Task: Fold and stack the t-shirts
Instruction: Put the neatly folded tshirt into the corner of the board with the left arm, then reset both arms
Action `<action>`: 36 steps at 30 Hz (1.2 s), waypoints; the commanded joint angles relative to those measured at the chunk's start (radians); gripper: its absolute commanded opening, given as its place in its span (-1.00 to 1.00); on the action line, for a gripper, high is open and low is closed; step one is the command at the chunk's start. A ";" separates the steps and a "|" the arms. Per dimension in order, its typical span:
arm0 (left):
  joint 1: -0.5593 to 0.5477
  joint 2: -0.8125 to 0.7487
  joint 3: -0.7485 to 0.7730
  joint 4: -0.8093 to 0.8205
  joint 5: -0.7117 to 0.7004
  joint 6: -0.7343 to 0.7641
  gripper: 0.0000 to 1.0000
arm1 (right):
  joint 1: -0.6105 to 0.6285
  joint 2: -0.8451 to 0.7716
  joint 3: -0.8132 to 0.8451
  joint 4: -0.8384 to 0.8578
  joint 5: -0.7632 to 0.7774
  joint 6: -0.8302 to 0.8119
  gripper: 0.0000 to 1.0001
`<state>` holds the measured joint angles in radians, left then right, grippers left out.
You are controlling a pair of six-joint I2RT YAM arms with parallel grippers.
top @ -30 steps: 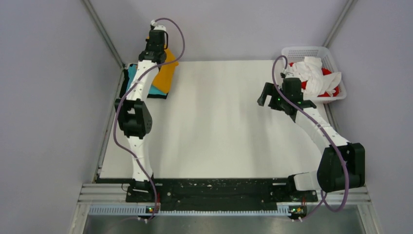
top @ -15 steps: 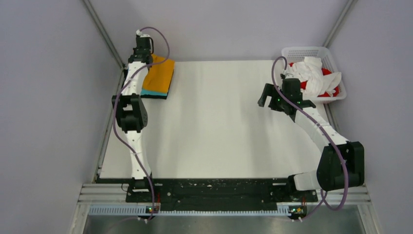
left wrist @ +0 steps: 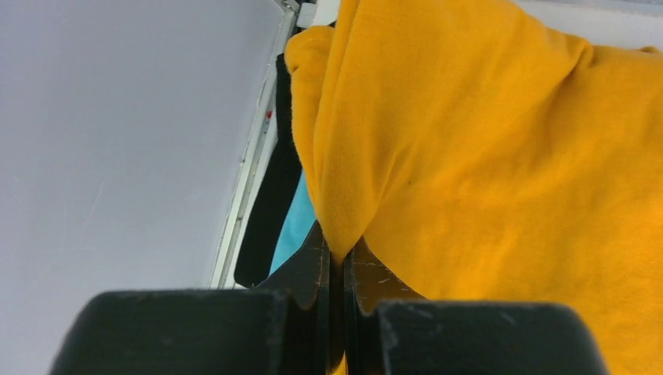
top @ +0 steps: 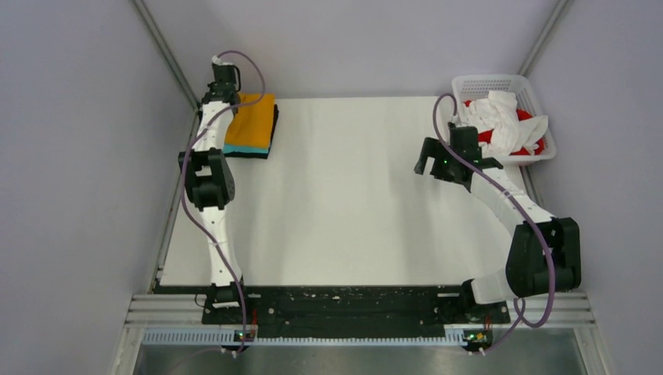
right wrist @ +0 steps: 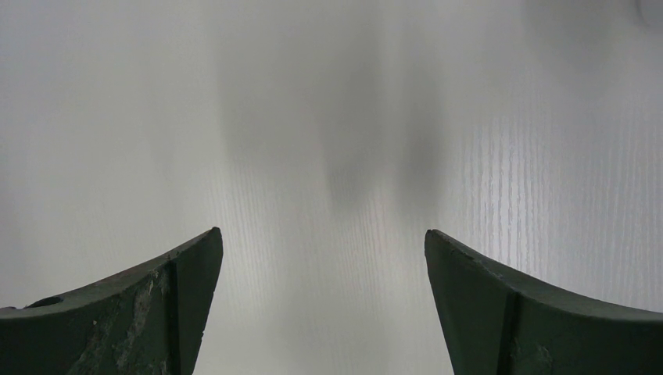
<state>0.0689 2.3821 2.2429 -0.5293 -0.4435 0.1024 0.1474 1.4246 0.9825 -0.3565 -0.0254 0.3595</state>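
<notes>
One orange-yellow t-shirt (left wrist: 485, 156) fold sits pinched in the left gripper (left wrist: 336, 266) — right gripper (right wrist: 322, 238) agape.

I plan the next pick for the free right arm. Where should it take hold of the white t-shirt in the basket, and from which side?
Probably a raised fold on top of the white t-shirt, taken from straight above. It lies crumpled over a red t-shirt in the basket, whose walls would block a sideways approach. The right gripper is open.
</notes>
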 commanded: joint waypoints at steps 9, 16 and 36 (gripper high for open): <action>0.040 -0.006 0.048 -0.003 -0.072 -0.087 0.06 | -0.005 0.017 0.065 -0.012 0.020 -0.010 0.96; 0.039 -0.137 0.046 -0.054 -0.023 -0.293 0.97 | -0.005 0.009 0.080 -0.033 0.022 -0.014 0.97; -0.299 -1.168 -1.348 0.455 0.238 -0.646 0.97 | -0.005 -0.396 -0.280 0.164 0.134 0.109 0.98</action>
<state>-0.1658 1.3502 1.1568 -0.2630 -0.1932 -0.4267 0.1474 1.1244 0.7635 -0.2710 0.0460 0.4225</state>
